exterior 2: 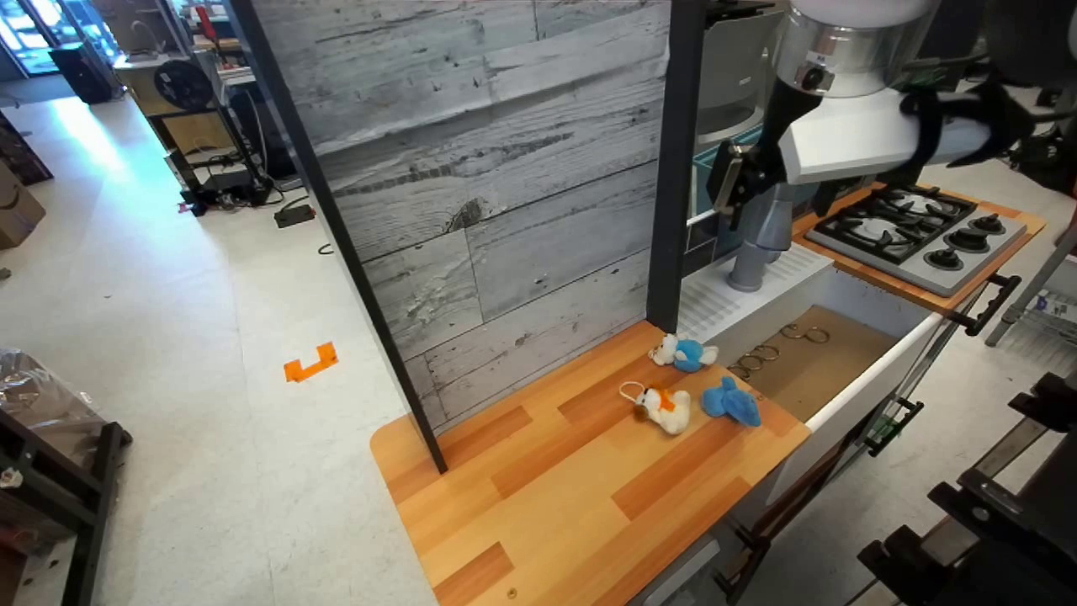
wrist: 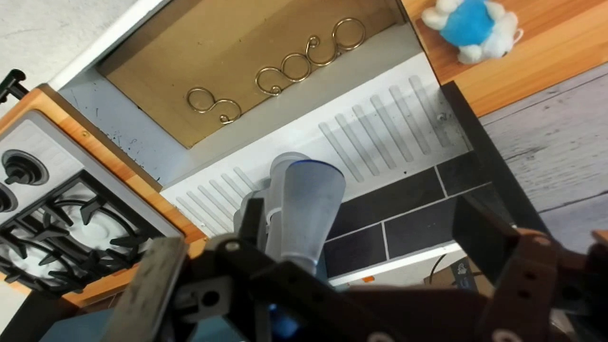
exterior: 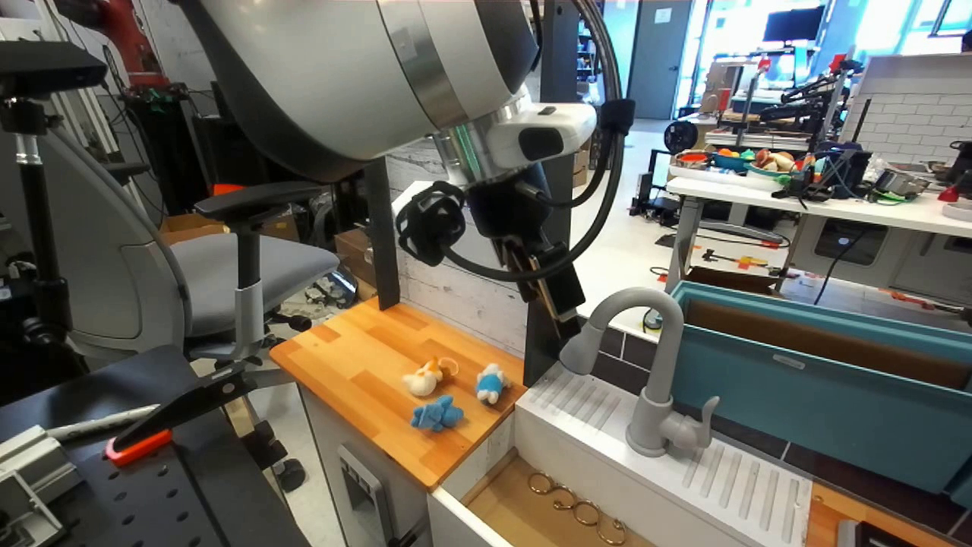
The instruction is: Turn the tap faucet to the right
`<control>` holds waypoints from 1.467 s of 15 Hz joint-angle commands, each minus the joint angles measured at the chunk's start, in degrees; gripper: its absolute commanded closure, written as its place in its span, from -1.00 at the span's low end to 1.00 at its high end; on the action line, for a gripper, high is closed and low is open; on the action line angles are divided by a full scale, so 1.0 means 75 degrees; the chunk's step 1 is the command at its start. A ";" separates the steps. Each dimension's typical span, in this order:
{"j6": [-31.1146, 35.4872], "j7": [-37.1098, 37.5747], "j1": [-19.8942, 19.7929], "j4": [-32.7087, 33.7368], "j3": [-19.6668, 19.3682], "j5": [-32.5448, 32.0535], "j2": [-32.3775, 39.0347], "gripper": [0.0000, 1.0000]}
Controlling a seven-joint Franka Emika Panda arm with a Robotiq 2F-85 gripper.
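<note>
The light grey tap faucet stands upright on the white ribbed ledge behind the sink. Its spout arches over and points down toward the toy side in an exterior view. The tap also shows in an exterior view, its upper part hidden by my gripper. In the wrist view my gripper is open, its black fingers wide apart. The tap's spout shows between them, close to the left finger; I cannot tell if they touch. In an exterior view my gripper hangs tilted just above the spout's tip.
A teal bin stands behind the tap. A tall wood-look panel with a dark post rises beside the sink. Several small plush toys, one blue, lie on the wooden counter. A stove is beyond the sink; metal rings lie in the basin.
</note>
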 commanded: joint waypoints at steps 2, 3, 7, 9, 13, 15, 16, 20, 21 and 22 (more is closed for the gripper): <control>0.0065 0.1067 0.0620 0.0500 -0.0778 -0.0443 0.0376 -1.00; 0.0025 0.1232 0.0728 0.0554 -0.0926 -0.0478 0.0446 -1.00; -0.0030 0.1707 0.1111 0.0667 -0.1385 -0.0685 0.0692 -1.00; -0.0007 0.1776 0.1256 0.0712 -0.1522 -0.0741 0.0856 -1.00; 0.0029 0.1929 0.1514 0.0864 -0.1767 -0.0846 0.1136 -1.00; 0.0033 0.1999 0.1635 0.0920 -0.1904 -0.0848 0.1235 -1.00; 0.0049 0.2049 0.1711 0.0937 -0.1990 -0.0869 0.1278 -1.00; 0.0073 0.2088 0.1954 0.0851 -0.2251 -0.0956 0.1342 -1.00; 0.0066 0.2081 0.2011 0.0819 -0.2309 -0.0978 0.1344 -1.00; 0.0069 0.2071 0.2077 0.0789 -0.2379 -0.1028 0.1354 -1.00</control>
